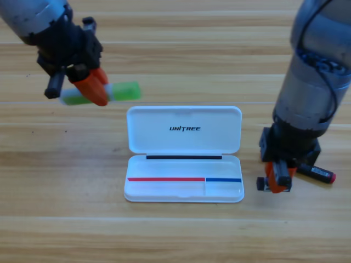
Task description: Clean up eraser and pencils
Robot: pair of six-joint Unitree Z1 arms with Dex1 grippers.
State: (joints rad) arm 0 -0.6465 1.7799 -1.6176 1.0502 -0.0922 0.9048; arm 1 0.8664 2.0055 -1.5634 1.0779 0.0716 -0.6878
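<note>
In the upper left of the frame the left claw pinches the green pencil between its orange jaws, the pencil lying roughly level and pointing right, above and left of the open white case at the centre of the wooden surface. At right, the right claw sits low just beside the case's lower right corner; it is closed on a small object. The black pencil with its red cap shows just right of that claw, on the surface. The eraser can be made out between the right claw's jaws.
</note>
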